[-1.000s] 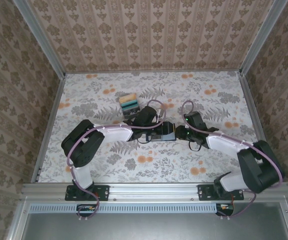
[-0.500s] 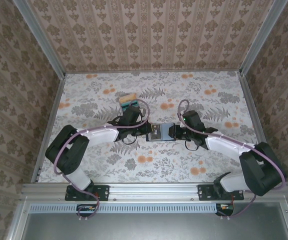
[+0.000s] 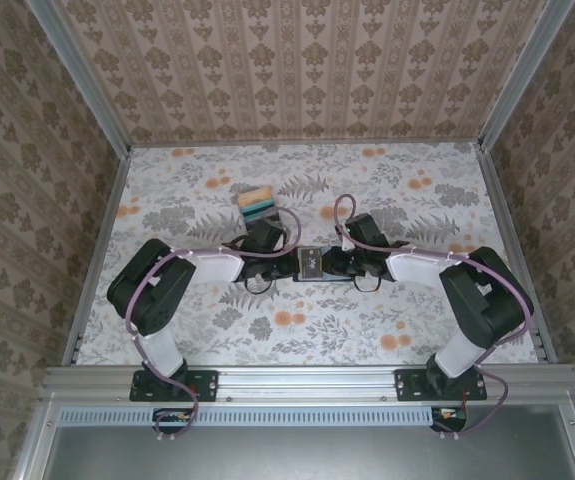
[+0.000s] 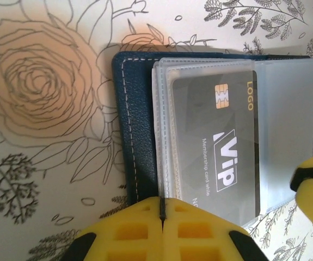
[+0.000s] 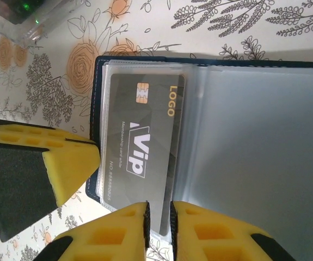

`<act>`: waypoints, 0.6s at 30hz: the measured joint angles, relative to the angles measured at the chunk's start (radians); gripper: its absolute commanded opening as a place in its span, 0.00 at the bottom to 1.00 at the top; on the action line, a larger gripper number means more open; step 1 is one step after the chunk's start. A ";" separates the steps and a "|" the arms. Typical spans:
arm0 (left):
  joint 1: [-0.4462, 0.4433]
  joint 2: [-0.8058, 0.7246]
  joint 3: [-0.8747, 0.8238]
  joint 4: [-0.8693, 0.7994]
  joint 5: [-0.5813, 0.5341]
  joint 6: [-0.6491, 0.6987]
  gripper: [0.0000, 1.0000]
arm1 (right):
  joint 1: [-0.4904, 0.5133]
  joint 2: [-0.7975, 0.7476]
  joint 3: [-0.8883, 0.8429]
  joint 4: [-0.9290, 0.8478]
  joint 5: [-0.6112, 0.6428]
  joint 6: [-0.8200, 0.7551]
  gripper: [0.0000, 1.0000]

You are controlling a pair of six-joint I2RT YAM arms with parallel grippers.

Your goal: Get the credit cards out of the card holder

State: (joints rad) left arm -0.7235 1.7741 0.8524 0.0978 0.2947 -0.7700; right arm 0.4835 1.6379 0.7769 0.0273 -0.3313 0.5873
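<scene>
**A:** Card holder [image 4: 133,130] lies open and flat mid-table [image 3: 417,320], between the two arms. One grey VIP card [image 5: 142,147] is in its clear sleeve [image 5: 254,141], chip end away from both wrist cameras. I see no card lying free beside the holder.

**B:** Step?

**A:** Judged as the first extraction: brace the holder, take the card by its near short edge. Not yet out.

**B:** Hands?

**A:** Left gripper [image 4: 161,217]: pads pressed together with no gap, over the holder's near edge where the blue cover meets the sleeves. Can't tell whether it nips a sleeve lip or just bears down. Right gripper [image 5: 159,217]: a narrow slit between the pads, set at the near end of the sleeve and card. The edge runs toward the slit, but I can't tell if it's pinched.

**B:** Next move?

**A:** Probably get the right pads onto the card alone, not the sleeve, then draw it straight along its length while the left pins the holder. Risk: the sleeve lifts with it. A card rack [image 3: 259,203] stands apart behind the left arm.
</scene>
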 measured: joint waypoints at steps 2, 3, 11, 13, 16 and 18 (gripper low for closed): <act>-0.004 0.006 0.001 0.011 0.002 0.000 0.00 | 0.000 0.014 0.006 -0.001 0.000 0.000 0.20; -0.005 0.007 0.001 0.016 0.002 0.000 0.00 | 0.000 0.021 0.008 0.000 0.000 0.000 0.20; -0.010 0.011 0.001 0.027 0.005 -0.001 0.00 | 0.000 0.065 0.025 -0.002 0.010 0.000 0.22; -0.010 0.011 0.001 0.027 0.004 -0.001 0.00 | 0.000 0.065 0.026 -0.002 0.013 0.003 0.22; -0.010 0.011 0.001 0.026 0.004 -0.001 0.00 | -0.001 0.065 0.026 -0.002 0.019 0.011 0.22; -0.010 0.011 0.001 0.026 0.004 -0.001 0.00 | -0.001 0.065 0.026 -0.002 0.025 0.012 0.22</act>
State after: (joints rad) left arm -0.7334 1.7851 0.8532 0.1238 0.2989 -0.7708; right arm 0.4824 1.7027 0.8024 0.0254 -0.3065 0.5995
